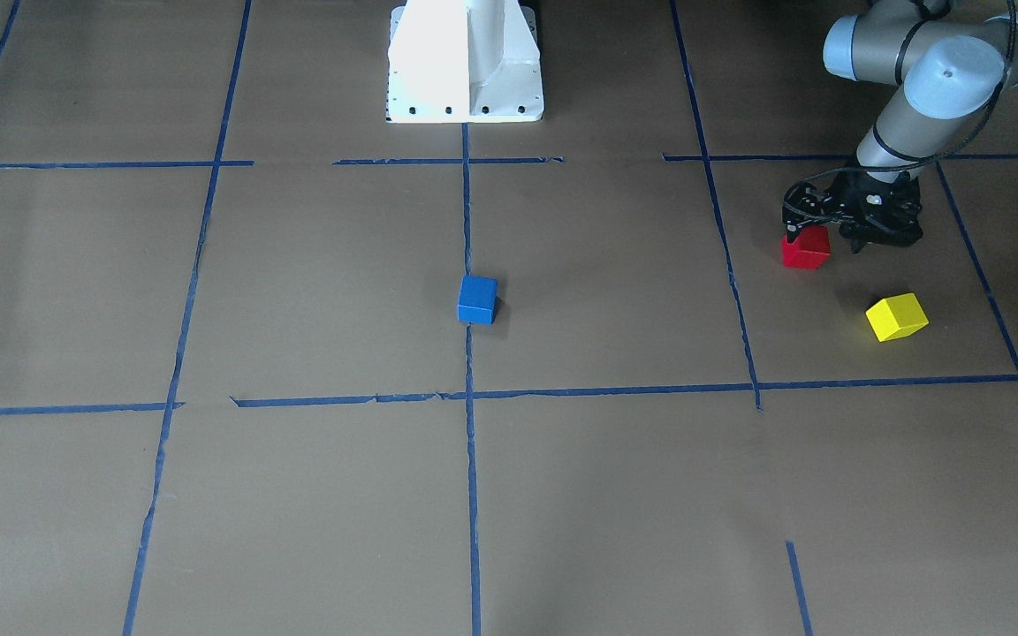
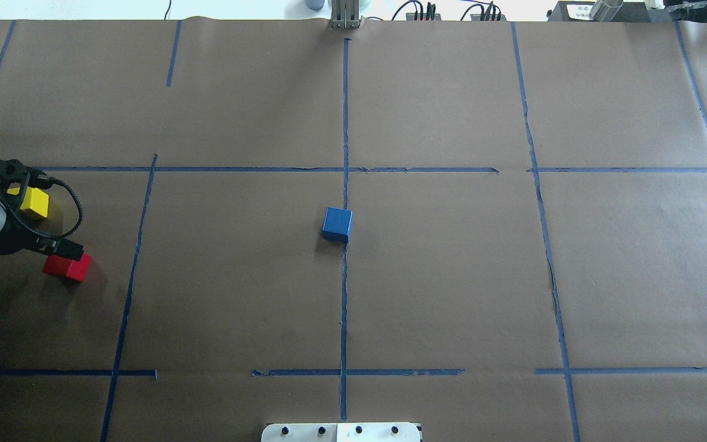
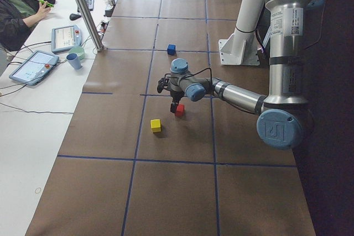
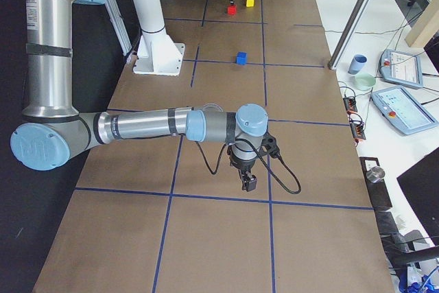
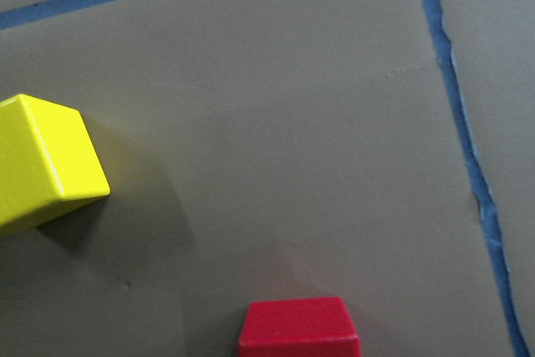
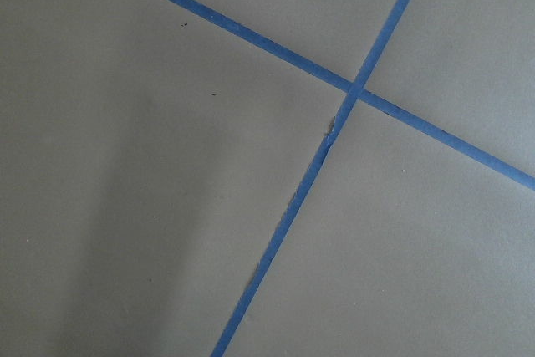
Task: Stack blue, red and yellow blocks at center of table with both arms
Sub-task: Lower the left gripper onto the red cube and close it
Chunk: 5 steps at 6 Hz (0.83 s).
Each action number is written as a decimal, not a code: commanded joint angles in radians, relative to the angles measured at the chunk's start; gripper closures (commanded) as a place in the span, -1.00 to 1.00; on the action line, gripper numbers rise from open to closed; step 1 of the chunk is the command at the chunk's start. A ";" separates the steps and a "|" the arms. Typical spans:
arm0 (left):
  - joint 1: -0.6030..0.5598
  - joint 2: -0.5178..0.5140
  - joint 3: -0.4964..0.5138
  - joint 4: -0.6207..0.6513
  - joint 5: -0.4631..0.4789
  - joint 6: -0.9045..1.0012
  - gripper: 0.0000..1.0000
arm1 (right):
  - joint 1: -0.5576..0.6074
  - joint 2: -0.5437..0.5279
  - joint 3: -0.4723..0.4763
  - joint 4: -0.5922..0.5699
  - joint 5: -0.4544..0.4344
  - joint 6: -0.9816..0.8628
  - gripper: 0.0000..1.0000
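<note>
Left arm's joint cap (image 3: 275, 130): a "UR" logo in raised lines on the round blue cover, seen in the view from the robot's left.
Right arm's joint cap (image 4: 31, 145): the same "UR" logo on its blue cover, seen in the view from the robot's right.
Sticker on the left arm's upright tube (image 3: 293, 23): white, with dark printed lines, too small to read.
Tablet screens (image 3: 34, 66) on the side bench: lit panels, lettering too small to read.
</note>
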 commanded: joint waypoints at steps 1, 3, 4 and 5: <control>0.016 -0.011 0.043 -0.050 -0.008 -0.012 -1.00 | 0.001 -0.001 0.002 -0.001 0.000 0.000 -0.99; 0.031 -0.011 0.049 -0.046 -0.003 -0.014 -0.99 | 0.001 -0.001 0.001 0.001 0.000 0.000 -0.99; 0.031 -0.011 0.051 -0.044 -0.003 -0.015 -0.02 | 0.001 -0.001 0.001 -0.001 0.000 0.000 -0.98; 0.031 -0.011 0.053 -0.043 -0.002 -0.015 0.63 | 0.001 -0.001 0.002 -0.001 0.000 0.002 -0.99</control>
